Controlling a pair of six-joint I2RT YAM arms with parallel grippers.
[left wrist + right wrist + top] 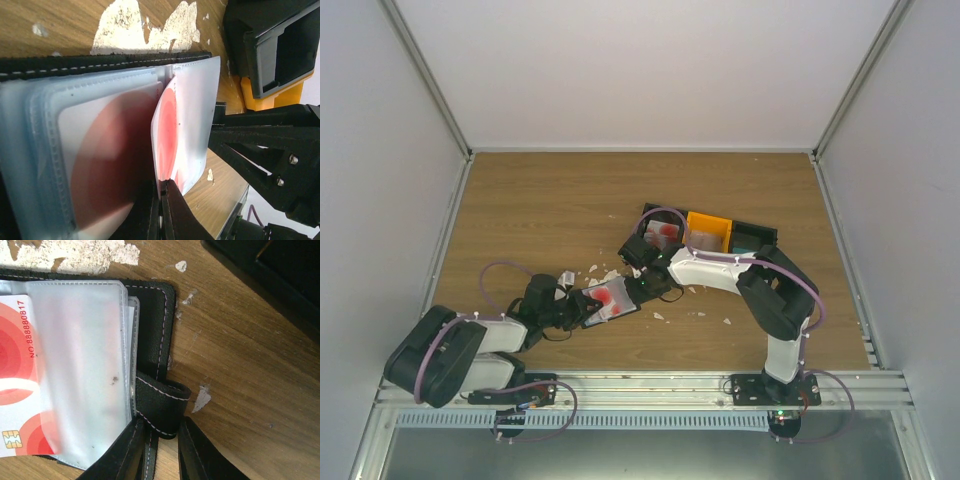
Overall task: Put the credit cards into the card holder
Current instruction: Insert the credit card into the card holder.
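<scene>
Pinching a card partly in a clear sleeve [192, 110] of the card holder [100, 62], the left gripper [161, 187] is closed; the right gripper [161, 427] is set, jaws narrowly parted, astride the holder's edge at lower centre.

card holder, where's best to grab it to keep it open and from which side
Take the bare black cover of the card holder beside the clasp tab, coming in from that outer edge. It lies flat and juts past the clear sleeves, so likely no slot gets blocked.

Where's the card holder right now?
In the top view, the card holder lies open near the middle of the table, between the left gripper and right gripper, amid white paper scraps, nearer the arms than the black bin.
</scene>
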